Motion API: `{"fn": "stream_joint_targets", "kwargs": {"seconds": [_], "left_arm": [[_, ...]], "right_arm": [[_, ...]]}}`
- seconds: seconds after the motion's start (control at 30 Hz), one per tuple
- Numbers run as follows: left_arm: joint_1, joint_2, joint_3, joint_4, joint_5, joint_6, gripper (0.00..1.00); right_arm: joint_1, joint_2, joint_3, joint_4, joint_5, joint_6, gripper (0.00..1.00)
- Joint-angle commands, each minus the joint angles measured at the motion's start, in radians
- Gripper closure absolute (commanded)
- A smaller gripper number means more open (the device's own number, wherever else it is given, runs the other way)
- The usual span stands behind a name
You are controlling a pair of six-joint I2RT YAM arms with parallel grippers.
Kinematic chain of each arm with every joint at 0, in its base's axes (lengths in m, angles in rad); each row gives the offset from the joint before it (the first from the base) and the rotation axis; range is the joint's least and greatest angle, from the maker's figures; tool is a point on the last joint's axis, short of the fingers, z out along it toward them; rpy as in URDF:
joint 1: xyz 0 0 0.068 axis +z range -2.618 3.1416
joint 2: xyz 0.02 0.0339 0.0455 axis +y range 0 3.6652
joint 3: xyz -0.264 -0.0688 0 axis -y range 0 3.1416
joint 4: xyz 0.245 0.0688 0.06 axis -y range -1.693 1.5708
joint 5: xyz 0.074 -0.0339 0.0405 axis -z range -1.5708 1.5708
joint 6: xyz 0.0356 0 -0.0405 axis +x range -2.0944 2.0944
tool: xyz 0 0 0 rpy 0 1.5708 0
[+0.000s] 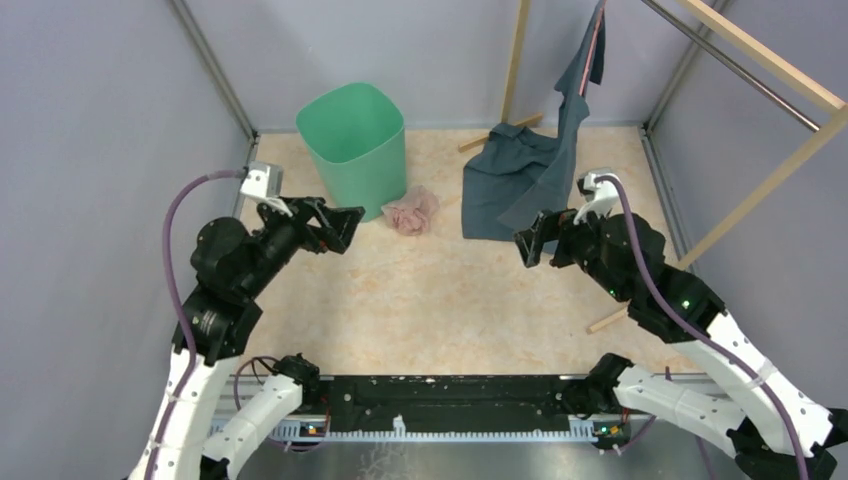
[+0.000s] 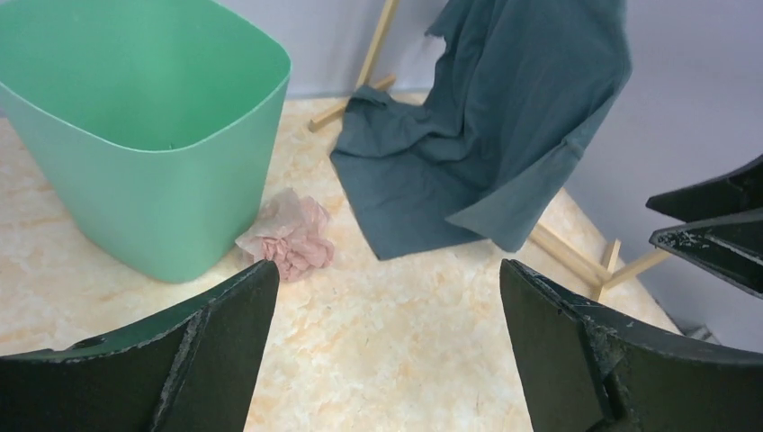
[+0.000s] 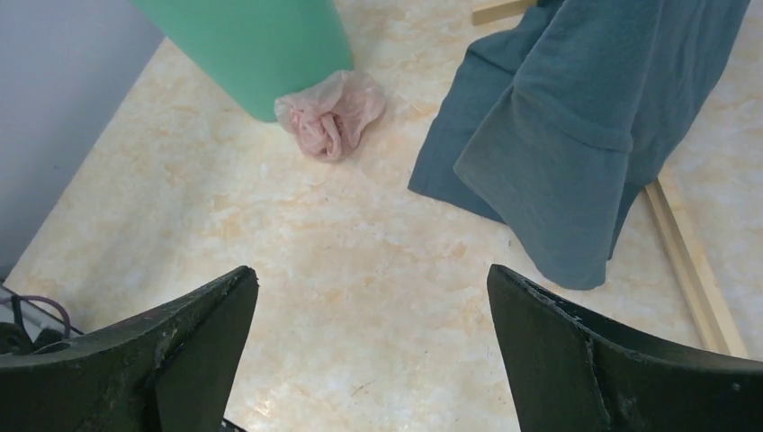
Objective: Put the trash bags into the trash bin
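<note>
The pink bag (image 1: 411,210) lies crumpled against the green bin (image 1: 352,135) near the table's (image 1: 430,310) far edge. The left gripper (image 1: 338,226) and right gripper (image 1: 527,246) gape wide, empty.

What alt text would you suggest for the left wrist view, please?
A crumpled pink trash bag lies at the base of the mint-green trash bin, a blue-grey garment draped beside. The open left gripper frames the foreground.

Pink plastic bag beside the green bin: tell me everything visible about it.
The thin, translucent pale-pink plastic film bag is crumpled into a loose, wrinkled, glossy wad, not spread open. It lies on the beige marbled tabletop at the right-hand foot of the mint-green plastic bin, apparently touching its wall. Nothing holds it. The dark blue-grey cloth lies apart from it.
</note>
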Motion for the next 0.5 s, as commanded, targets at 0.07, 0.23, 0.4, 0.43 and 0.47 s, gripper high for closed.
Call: {"fn": "stream_joint_targets", "kwargs": {"seconds": [0.07,0.23,0.4,0.43,0.47], "left_arm": [[0.005,0.102,-0.047,0.013,0.046,0.041,0.01],[0.005,0.161,-0.152,0.031,0.018,0.008,0.01],[0.005,0.194,-0.306,0.180,0.037,-0.059,0.01],[0.004,0.217,-0.324,0.210,0.056,-0.060,0.01],[0.004,0.246,-0.336,0.234,0.067,-0.068,0.01]], "right_arm": [[0.013,0.092,-0.035,0.041,-0.005,0.003,0.01],[0.013,0.191,-0.096,0.036,-0.035,0.011,0.01],[0.014,0.290,-0.141,0.045,-0.067,0.045,0.01],[0.013,0.303,-0.148,0.050,-0.065,0.075,0.01],[0.013,0.312,-0.155,0.057,-0.064,0.097,0.01]]}}
